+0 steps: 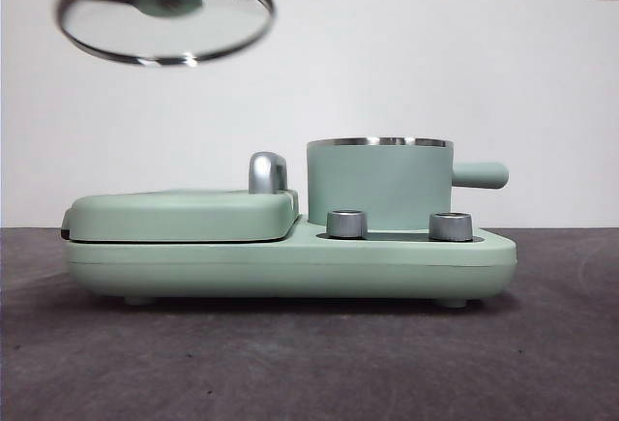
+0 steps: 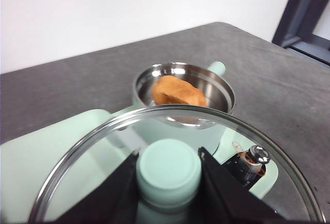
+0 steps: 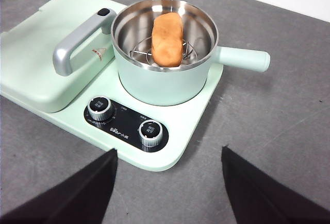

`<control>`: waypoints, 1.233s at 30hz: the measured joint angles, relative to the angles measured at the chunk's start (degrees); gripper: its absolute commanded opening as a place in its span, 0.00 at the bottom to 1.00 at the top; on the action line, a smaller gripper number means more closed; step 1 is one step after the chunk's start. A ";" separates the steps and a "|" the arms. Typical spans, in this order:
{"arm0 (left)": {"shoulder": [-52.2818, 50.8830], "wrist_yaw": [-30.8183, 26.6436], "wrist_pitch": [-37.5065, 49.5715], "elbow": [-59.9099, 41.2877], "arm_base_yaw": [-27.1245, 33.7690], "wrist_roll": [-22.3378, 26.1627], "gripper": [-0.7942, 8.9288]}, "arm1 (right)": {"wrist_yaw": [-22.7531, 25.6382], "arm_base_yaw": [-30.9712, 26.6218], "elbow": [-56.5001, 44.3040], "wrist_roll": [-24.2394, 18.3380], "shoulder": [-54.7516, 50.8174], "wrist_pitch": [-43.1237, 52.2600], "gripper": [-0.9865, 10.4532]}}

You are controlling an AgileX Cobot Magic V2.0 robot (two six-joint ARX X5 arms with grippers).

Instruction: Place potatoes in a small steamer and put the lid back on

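Note:
The potato, an orange-brown lump, lies on the wire rack inside the small steamer, a mint-green pot with a steel rim and a stubby side handle. The pot stands uncovered on its base unit. My left gripper is shut on the mint knob of the glass lid and holds it in the air, tilted, up and to the left of the pot; the lid shows at the front view's top left. My right gripper hangs open above the table in front of the unit, holding nothing.
The mint-green base unit carries a flat griddle lid with a chrome handle to the left of the pot. Two metal dials sit on its front panel. Dark grey tabletop surrounds the unit.

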 measured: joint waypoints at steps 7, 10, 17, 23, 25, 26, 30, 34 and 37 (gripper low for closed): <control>15.04 -0.04 1.57 9.40 -3.65 4.28 0.10 | 0.00 0.00 0.00 0.00 0.31 -1.49 0.36; 21.22 -0.02 1.64 15.47 -4.94 6.38 0.10 | 0.00 0.00 0.00 0.00 0.28 -1.51 0.36; 33.90 -0.04 1.86 29.38 -6.91 9.64 0.10 | 0.00 0.00 0.00 0.00 0.28 -2.60 0.36; 42.01 -0.04 2.19 37.86 -7.76 12.46 0.10 | -0.02 0.00 0.00 0.00 0.28 -3.41 0.36; 44.22 -0.07 2.40 39.60 -8.11 13.44 0.10 | -0.04 0.00 0.00 0.00 0.28 -3.48 0.36; 45.16 -0.07 2.54 40.26 -8.26 13.66 0.10 | -0.04 0.00 0.00 0.00 0.28 -3.50 0.36; 48.13 -0.04 4.11 41.18 -8.81 14.51 0.10 | -0.04 0.00 0.00 0.00 0.28 -3.58 0.36; 49.20 -0.04 5.31 41.18 -8.96 14.80 0.10 | -0.04 0.00 0.00 0.00 0.28 -3.61 0.36; 49.77 -0.04 7.28 41.22 -8.96 14.95 0.10 | -0.04 0.00 0.00 0.00 0.28 -3.61 0.36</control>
